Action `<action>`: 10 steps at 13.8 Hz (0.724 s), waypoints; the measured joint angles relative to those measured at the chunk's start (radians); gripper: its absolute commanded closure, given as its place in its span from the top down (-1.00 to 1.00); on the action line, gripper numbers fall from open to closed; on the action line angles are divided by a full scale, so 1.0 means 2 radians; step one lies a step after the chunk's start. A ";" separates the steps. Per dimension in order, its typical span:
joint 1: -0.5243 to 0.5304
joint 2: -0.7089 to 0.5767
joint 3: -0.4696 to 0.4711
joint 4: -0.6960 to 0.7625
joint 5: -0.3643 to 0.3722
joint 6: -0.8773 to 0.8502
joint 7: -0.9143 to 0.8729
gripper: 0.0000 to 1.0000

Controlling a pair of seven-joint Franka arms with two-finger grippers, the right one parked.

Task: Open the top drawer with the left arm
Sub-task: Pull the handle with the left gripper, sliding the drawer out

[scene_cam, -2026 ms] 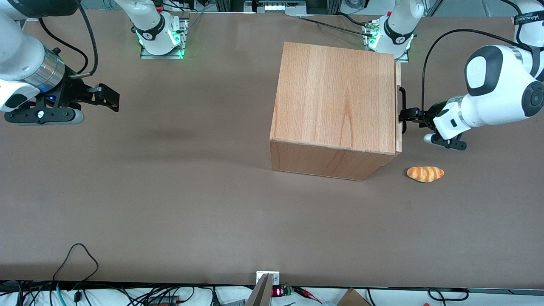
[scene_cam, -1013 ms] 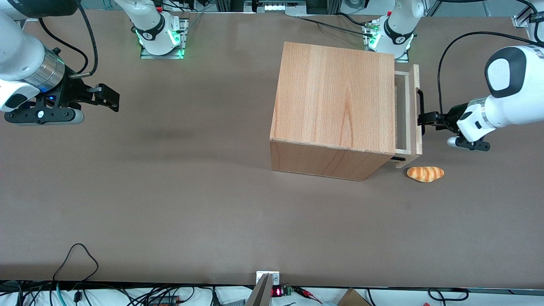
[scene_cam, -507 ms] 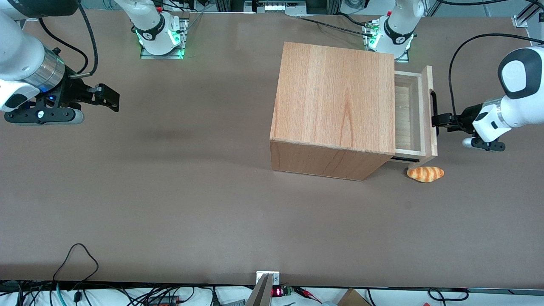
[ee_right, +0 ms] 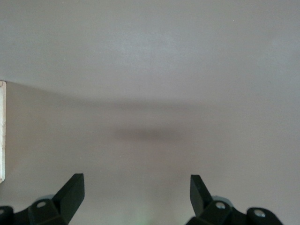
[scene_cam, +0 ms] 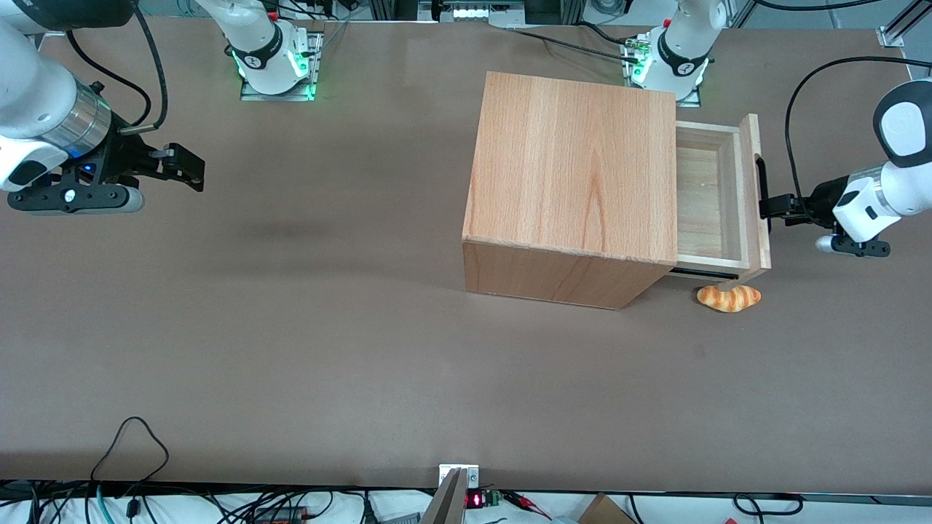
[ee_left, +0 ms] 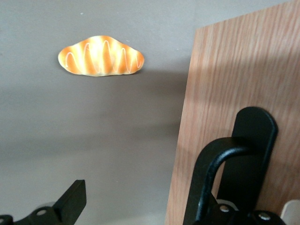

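The top drawer (scene_cam: pixel 705 196) sticks partly out of the wood-grain cabinet (scene_cam: pixel 575 167), and its pale inside shows. Its flat front panel (scene_cam: pixel 754 218) carries a black bar handle (scene_cam: pixel 761 182). The white left arm (scene_cam: pixel 885 193) reaches in from the working arm's end of the table. Its gripper (scene_cam: pixel 770 206) is at the handle, with the fingers spread wide. In the left wrist view the front panel (ee_left: pixel 234 70) and the handle (ee_left: pixel 253 136) fill one side. One finger (ee_left: pixel 70 201) stands free over the table, and the other is at the handle bar, mostly hidden by it.
A striped bread roll (scene_cam: pixel 729 297) lies on the brown table (scene_cam: pixel 291 349) just under the drawer's nearer corner; it also shows in the left wrist view (ee_left: pixel 101 56). The arm bases (scene_cam: pixel 670 58) stand at the table's back edge.
The drawer has slid out of the cabinet from closed to partly open, and the gripper at the handle has moved with it toward the working arm's end. The bread roll has stayed put.
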 measured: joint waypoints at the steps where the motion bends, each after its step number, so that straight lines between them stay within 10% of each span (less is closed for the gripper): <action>1: 0.005 0.001 0.000 0.001 0.000 0.000 0.004 1.00; 10: 0.033 0.010 0.000 0.012 0.000 0.000 0.024 1.00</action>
